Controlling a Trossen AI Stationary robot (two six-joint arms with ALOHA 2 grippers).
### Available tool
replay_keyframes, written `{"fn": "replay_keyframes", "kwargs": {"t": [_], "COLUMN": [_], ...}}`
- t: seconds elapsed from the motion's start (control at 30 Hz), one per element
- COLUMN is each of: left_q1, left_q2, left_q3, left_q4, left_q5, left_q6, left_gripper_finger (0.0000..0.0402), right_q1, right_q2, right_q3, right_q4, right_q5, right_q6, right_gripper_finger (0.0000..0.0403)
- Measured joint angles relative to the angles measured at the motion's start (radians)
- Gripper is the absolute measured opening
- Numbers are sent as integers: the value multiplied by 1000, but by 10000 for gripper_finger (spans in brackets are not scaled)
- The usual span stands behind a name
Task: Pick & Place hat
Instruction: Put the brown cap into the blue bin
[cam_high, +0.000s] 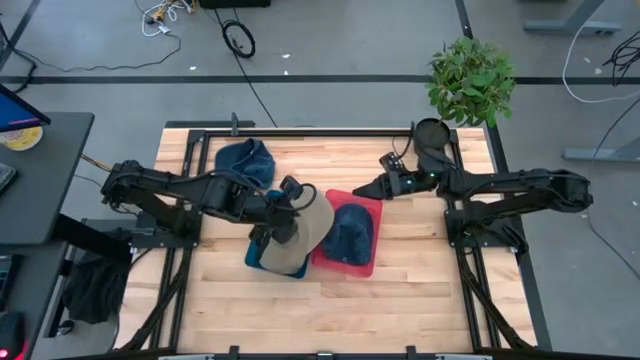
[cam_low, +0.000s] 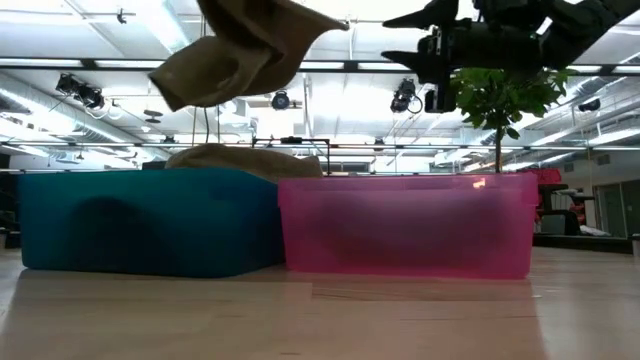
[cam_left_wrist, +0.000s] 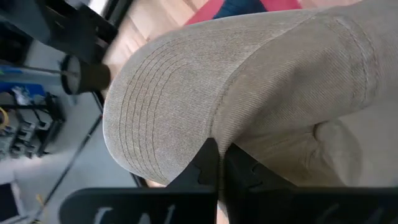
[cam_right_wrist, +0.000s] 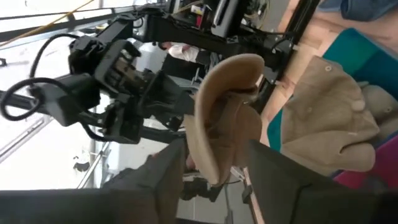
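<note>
Two dark, jointed robot arms

The matte-black left arm (cam_high: 175, 192) and matte-black right arm (cam_high: 500, 188) are built of slim tubular links and blocky joint housings. Black cables loop along the left arm's wrist housing (cam_right_wrist: 99, 68). The right gripper (cam_right_wrist: 214, 177) has flat, dark-grey fingers (cam_right_wrist: 280, 180).

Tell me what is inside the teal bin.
A tan hat lies in the teal bin, its crown showing above the rim. The lifted tan cap in the left gripper covers the rest from above.
</note>
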Motion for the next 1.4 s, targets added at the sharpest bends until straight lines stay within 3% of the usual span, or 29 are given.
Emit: {"fn": "replay_keyframes", "kwargs": {"t": [0.2,0.47,0.6,0.77,0.87,1.1,1.27,1.4], "left_q1": [31,72,77,77,70,69,79,83], "left_q2": [0,3,3,3,3,3,-13,-50], "left_q3": [0,0,0,0,0,1,1,0], "left_q4": [85,131,131,99,81,51,-9,-71], "left_q5": [19,54,58,52,50,56,204,263], "left_q6": [24,66,51,10,-12,-109,-241,-377], "left_gripper_finger": [3,3,3,3,9,60,124,179], "right_q1": [40,99,113,120,120,120,105,68], "right_q2": [65,224,302,328,328,328,328,327], "right_q3": [48,205,272,292,292,292,292,292], "right_q4": [1,2,1,2,2,-1,-7,-36], "right_q5": [5,15,32,31,33,1,-38,-80], "right_q6": [10,-38,-38,-56,-53,-32,-33,-44], "right_gripper_finger": [215,205,162,29,18,8,8,6]}}
